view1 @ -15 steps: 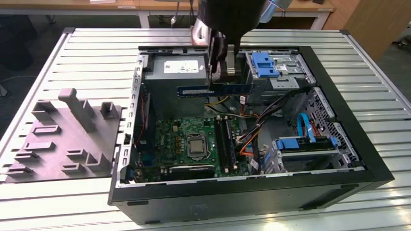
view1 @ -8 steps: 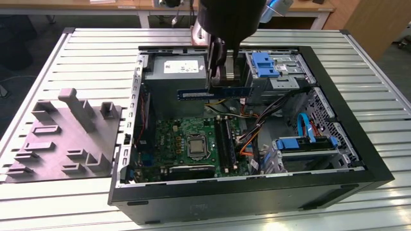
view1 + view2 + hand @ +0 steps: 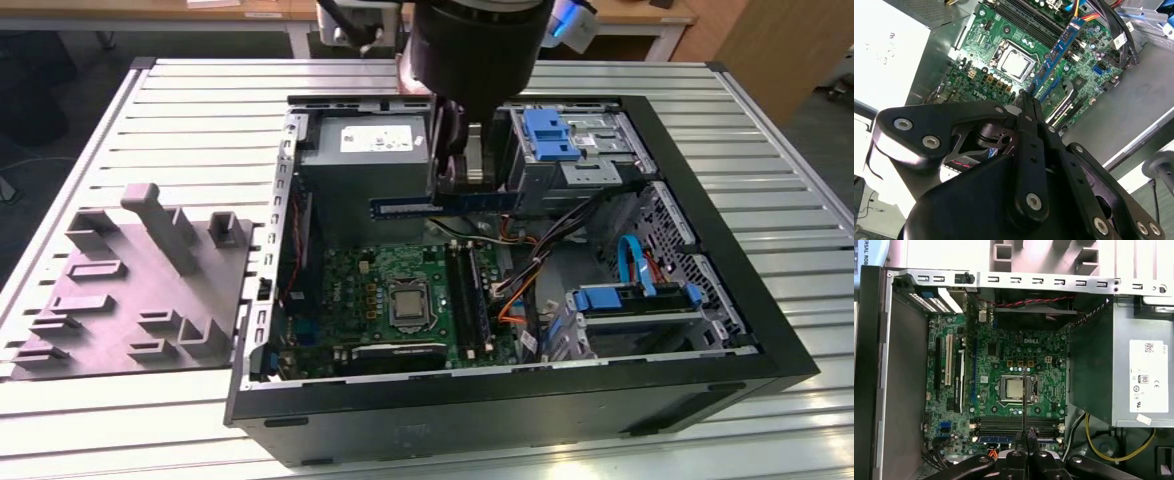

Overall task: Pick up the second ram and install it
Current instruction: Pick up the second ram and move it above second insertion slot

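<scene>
My gripper [image 3: 467,183] hangs inside the open computer case, above the motherboard, and is shut on the second ram [image 3: 441,204]. The stick is long and thin with a blue-green face, held level and on edge above the board. In the second wrist view the second ram [image 3: 1059,47] runs out from the gripper [image 3: 1026,98] over the board. In the first wrist view the second ram [image 3: 1024,400] shows edge-on as a thin dark line rising from the gripper [image 3: 1025,437], crossing the long black memory slots [image 3: 1014,424] and the processor [image 3: 1015,388].
The grey moulded tray [image 3: 134,290] with upright posts lies on the slatted table at the exterior view's left. A grey power supply [image 3: 367,150] and a blue-tabbed drive cage [image 3: 554,135] flank the gripper. Loose cables [image 3: 521,270] and the case walls [image 3: 467,420] hem in the motherboard [image 3: 387,290].
</scene>
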Available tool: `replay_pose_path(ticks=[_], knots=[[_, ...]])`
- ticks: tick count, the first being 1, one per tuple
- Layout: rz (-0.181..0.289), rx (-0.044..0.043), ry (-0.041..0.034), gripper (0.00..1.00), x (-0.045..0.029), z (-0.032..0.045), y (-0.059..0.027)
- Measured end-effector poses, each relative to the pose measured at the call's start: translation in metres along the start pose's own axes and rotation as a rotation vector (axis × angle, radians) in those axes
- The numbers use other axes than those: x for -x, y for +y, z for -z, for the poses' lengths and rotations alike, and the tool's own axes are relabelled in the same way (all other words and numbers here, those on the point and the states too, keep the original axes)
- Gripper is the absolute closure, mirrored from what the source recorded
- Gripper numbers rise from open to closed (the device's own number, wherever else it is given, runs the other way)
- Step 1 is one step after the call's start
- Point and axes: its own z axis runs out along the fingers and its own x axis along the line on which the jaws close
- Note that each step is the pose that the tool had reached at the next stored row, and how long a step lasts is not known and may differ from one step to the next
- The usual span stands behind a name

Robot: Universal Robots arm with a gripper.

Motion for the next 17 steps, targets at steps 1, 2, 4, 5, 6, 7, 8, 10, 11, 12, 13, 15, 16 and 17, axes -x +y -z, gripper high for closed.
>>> replay_pose_path(ticks=[1,2,4,5,6,7,8,10,11,12,13,15,16,17], knots=[[0.0,0.0,0.0,0.89,-0.0001,-0.0019,-0.0001],[0.0,0.0,-0.0002,0.89,-0.0001,-0.0038,-0.0002],[0.0,0.0001,0.0,0.89,-0.0003,-0.0073,-0.0003],[0.0,0.0,0.0,0.89,-0.0004,-0.0091,-0.0004],[0.0,0.0001,0.0001,0.89,-0.0004,-0.0109,-0.0005],[0.0,0.0,-0.0001,0.89,-0.0005,-0.0127,-0.0006],[0.0,0.0,-0.0001,0.89,-0.0006,-0.0145,-0.0007],[0.0,0.0,0.0,0.89,-0.0007,-0.0182,-0.0009],[0.0,0.0,-0.0001,0.89,-0.0008,-0.0199,-0.0009],[0.0,0.0,-0.0001,0.89,-0.0008,-0.0213,-0.0011],[0.0,0.0,0.0,0.89,-0.0008,-0.0225,-0.0011],[0.0,0.0,0.0,0.89,-0.0006,-0.0249,-0.0013],[0.0,0.0001,0.0001,0.89,-0.0003,-0.0259,-0.0013],[0.0,0.0001,0.0001,0.89,0.0,-0.027,-0.0013]])
